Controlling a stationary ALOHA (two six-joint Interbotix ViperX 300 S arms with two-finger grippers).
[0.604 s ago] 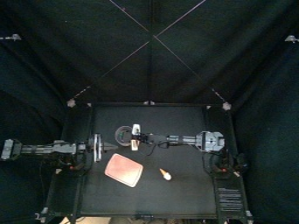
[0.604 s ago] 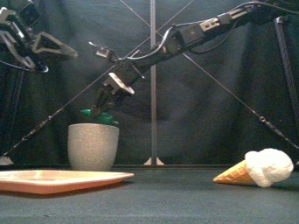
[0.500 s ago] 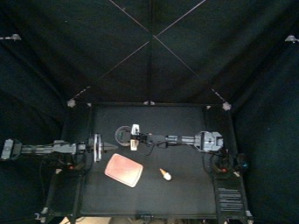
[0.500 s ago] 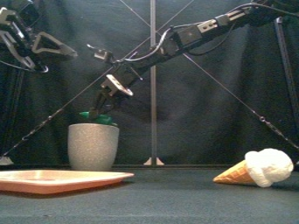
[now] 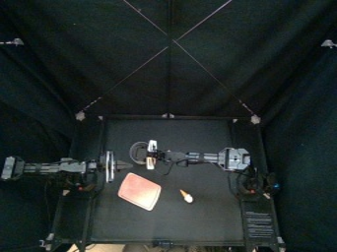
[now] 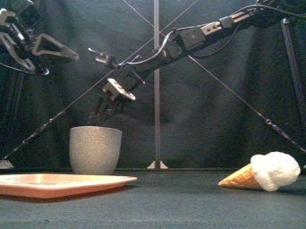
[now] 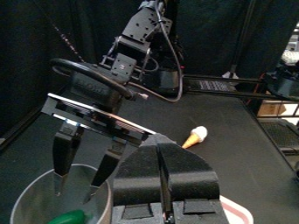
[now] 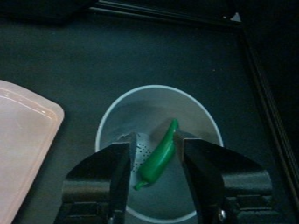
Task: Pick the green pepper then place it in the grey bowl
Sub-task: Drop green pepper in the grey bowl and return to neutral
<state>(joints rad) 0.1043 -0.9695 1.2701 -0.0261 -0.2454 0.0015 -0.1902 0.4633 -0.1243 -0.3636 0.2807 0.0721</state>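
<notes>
Green pepper (image 8: 159, 161), a long slim toy: lying inside the tall grey speckled cup (image 6: 96, 152), slanted against the inner wall, tip down. Not visible over the rim from table height. Cup stands upright, left of the table's middle, at mid depth. Right gripper (image 6: 109, 105), on the arm reaching in from the right, hangs directly above the cup mouth, clear of the rim; jaws spread apart, one to each side of the pepper, touching neither it nor the cup. Nothing held. Left gripper (image 7: 165, 157): raised high at the far left of the table, well apart from the cup; jaws pressed together with only a thin seam between them, empty. Flat pink tray (image 6: 60, 183) lies nearer the front than the cup, bare. Toy ice cream cone with a white scoop (image 6: 269, 171) lies on its side, right of the tray.
</notes>
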